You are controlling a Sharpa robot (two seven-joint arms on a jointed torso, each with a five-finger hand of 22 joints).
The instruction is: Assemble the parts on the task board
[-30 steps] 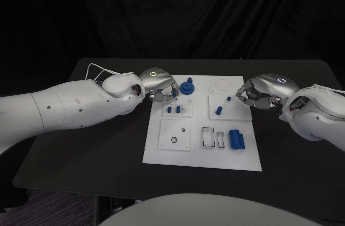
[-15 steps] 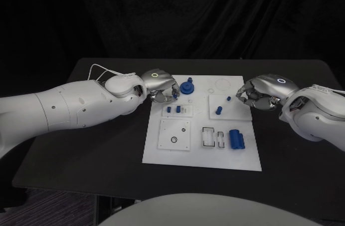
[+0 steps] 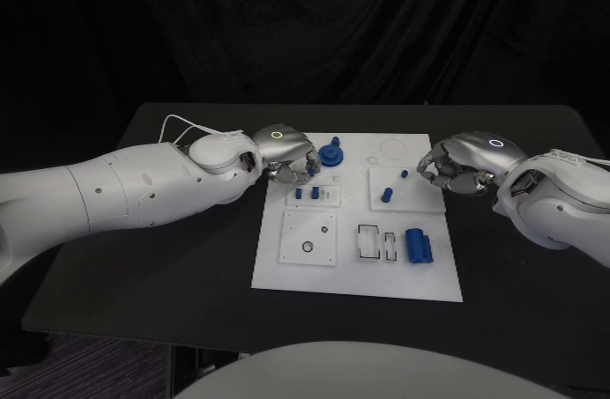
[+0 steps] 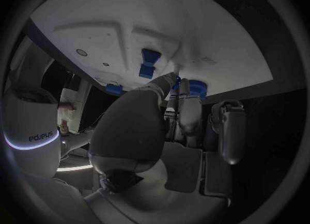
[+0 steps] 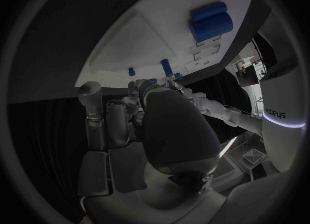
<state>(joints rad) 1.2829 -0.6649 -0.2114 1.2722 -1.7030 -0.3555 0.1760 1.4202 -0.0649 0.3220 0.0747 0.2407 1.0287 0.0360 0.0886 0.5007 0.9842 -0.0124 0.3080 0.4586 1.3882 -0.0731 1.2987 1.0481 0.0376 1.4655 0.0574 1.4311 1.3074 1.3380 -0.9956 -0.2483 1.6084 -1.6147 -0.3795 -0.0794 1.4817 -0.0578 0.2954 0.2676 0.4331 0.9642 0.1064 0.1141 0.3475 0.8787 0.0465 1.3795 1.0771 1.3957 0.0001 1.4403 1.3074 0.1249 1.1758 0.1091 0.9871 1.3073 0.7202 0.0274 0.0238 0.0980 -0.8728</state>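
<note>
The white task board (image 3: 295,271) lies mid-table. On its far part stands a blue round part (image 3: 331,157) with a peg on top. My left hand (image 3: 288,155) hovers over the board's far left corner, fingers curled, their tips close beside that round part (image 4: 195,88). Two small blue pegs (image 3: 307,193) stand just nearer than the hand. My right hand (image 3: 454,165) is at the board's far right edge, fingers curled toward a small blue peg (image 3: 405,174). What either hand's fingertips hold is hidden. Another peg (image 3: 383,195) stands on the board left of the right hand.
Two large blue cylinders (image 3: 419,246) lie side by side near the board's right edge, beside empty slots (image 3: 368,241). A square plate with small holes (image 3: 311,238) sits at the board's near left. Black table (image 3: 166,267) surrounds the board.
My left hand has crept only very slightly right and down, still beside the blue round part. The right hand has hardly moved.
</note>
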